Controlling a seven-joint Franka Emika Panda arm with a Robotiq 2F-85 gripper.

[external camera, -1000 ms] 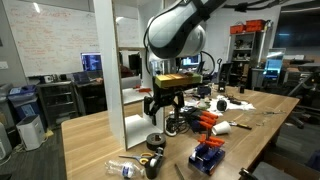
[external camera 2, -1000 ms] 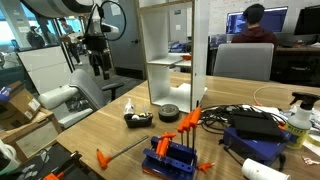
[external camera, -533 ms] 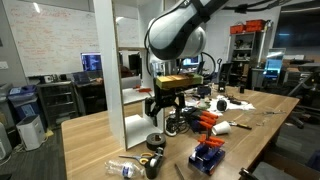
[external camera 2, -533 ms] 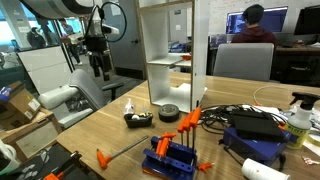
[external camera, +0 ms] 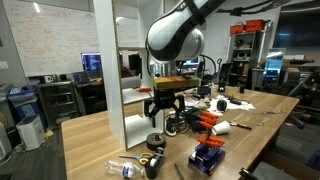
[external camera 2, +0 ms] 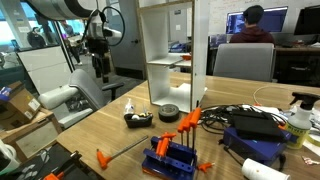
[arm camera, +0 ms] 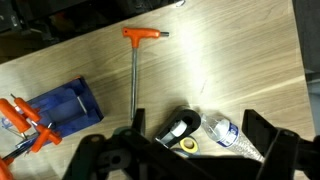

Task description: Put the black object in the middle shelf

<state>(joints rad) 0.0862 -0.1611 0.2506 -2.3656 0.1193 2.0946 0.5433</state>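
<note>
The black object (external camera 2: 168, 112) is a small round item on the table in front of the white shelf unit (external camera 2: 172, 40); it also shows in an exterior view (external camera: 155, 140). It is out of the wrist view. The middle shelf (external camera 2: 170, 65) is a white board with an orange-red item on it. My gripper (external camera: 163, 112) hangs open and empty above the table beside the unit, well apart from the black object; it also shows in an exterior view (external camera 2: 100, 70). In the wrist view my gripper (arm camera: 198, 120) is open above a black tape dispenser (arm camera: 178, 128).
A thin yellow ring (arm camera: 188, 145) and a clear plastic bottle (arm camera: 230, 135) lie by the black tape dispenser. An orange-handled hex key (arm camera: 137, 60) and a blue holder with orange tools (arm camera: 60, 108) lie nearby. Cables and tools (external camera 2: 250, 125) crowd one side of the table.
The arm has shifted only very slightly. Nothing on the table has moved and the gripper stays open.
</note>
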